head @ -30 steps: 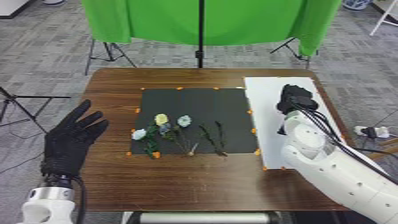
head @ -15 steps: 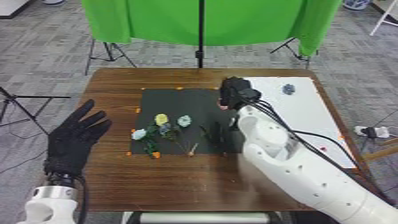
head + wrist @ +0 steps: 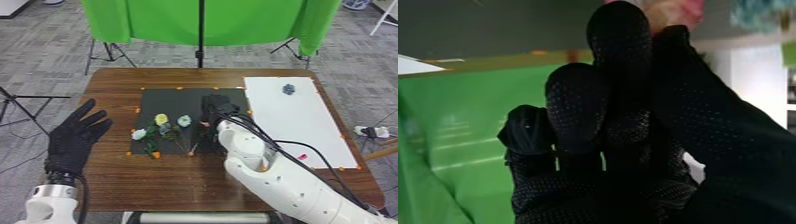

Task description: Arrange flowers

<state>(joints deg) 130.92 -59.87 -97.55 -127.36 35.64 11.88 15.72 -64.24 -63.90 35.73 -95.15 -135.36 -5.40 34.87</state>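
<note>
The light is bright and even, with pale streaks on the green curtain (image 3: 482,182).

A leafy white flower (image 3: 139,134), a yellow flower (image 3: 161,118) and a pale-blue flower (image 3: 185,120) lie side by side on a black mat (image 3: 178,100), stems nearest; a dusty-blue flower head (image 3: 289,89) rests on a white sheet (image 3: 284,115). The right hand (image 3: 219,105) pinches a pink flower (image 3: 688,12).

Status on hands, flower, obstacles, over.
Left hand open. Right hand pinching pink flower over black mat. Pale blue flower close by, might get bumped.
</note>
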